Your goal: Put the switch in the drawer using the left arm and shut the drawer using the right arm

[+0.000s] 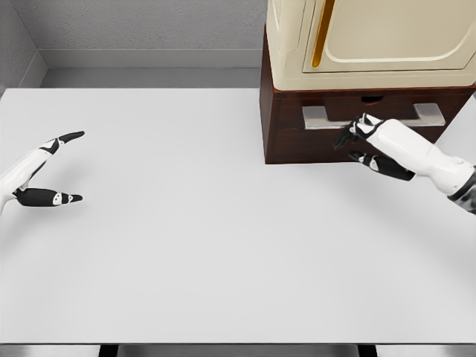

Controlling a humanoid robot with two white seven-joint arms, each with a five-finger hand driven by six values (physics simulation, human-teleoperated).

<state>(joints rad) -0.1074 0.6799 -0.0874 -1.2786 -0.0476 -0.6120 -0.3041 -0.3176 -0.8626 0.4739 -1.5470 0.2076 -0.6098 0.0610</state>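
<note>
Fingers of the right hand curl loosely, holding nothing, against the brown drawer front below its grey handle. Far across the white table, the left hand hangs spread and empty. No switch shows.

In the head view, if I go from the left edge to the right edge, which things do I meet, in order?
Left hand, fingers spread and holding nothing → bare white table → dark brown drawer cabinet → right hand at the drawer front, by the grey handle.
</note>
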